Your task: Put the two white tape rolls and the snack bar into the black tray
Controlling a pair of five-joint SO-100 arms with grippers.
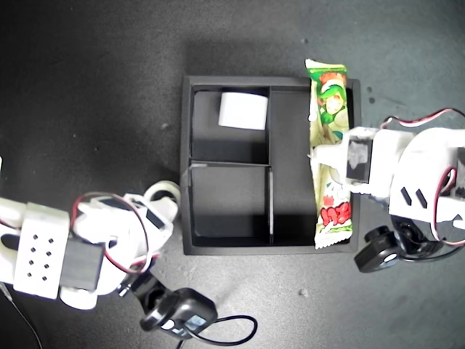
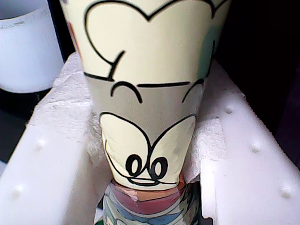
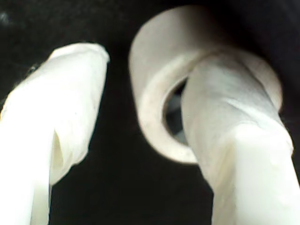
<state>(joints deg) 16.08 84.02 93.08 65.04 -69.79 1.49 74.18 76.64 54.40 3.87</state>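
My first claw (image 1: 341, 169) squeezes the snack bar (image 1: 330, 167) over the black tray (image 1: 187, 174), ready to drop, while my second claw (image 1: 163, 207) gapes at a tape roll (image 1: 163, 193).

Worktop (image 1: 87, 87): dark, matte, near-black surface filling the exterior view edge to edge. Reads lighter, grey-blue, toward the exterior view's upper right; darkest along the top left. Faint mottling and smudges across it.

Small pale specks (image 1: 304, 41) are scattered on the worktop. One sits near the top centre, a couple lie close together at (image 1: 370, 94) toward the exterior view's right, one at (image 1: 164, 126) left of centre, and one at (image 1: 304, 293) low down, right of centre. Too small to tell if crumbs, dust or marks.

Second wrist view: same worktop (image 3: 117, 187) as a plain black, blurred backdrop w/ no detail.
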